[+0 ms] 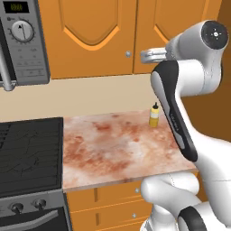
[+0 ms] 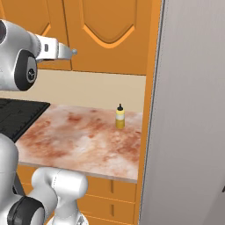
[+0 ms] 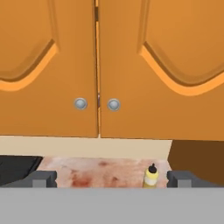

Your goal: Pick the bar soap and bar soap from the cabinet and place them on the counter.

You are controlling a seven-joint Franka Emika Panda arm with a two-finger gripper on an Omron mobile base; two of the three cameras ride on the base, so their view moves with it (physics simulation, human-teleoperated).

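Gripper [image 3: 112, 179]: raised in front of the cabinet doors and facing them; its two dark finger tips [image 3: 43, 178] stand wide apart with nothing between them, and they touch nothing.
Cabinet [image 3: 131, 65]: orange wood wall unit above the counter, two arched-panel doors, both closed and meeting at a thin dark seam in the middle of the hand view.
Knobs [image 3: 80, 103]: two small round silver ones, one on each door, sitting just either side of the seam near the doors' lower edge.
Bar soaps: I cannot see them from where I stand; the doors are shut.
Counter [image 1: 113, 149]: flat, mottled reddish-brown and cream stone look, pale front edge, running below the cabinet with a cream wall strip between them.
Yellow bottle [image 1: 154, 115]: small, dark cap, upright at the back of the counter near its right end.
Stove top [image 1: 29, 153]: black, touching the counter's left side.
Microwave [image 1: 22, 40]: grey, with a round dial, hanging above the stove left of the cabinet.
Drawers [image 1: 113, 203]: orange, below the counter's front edge.
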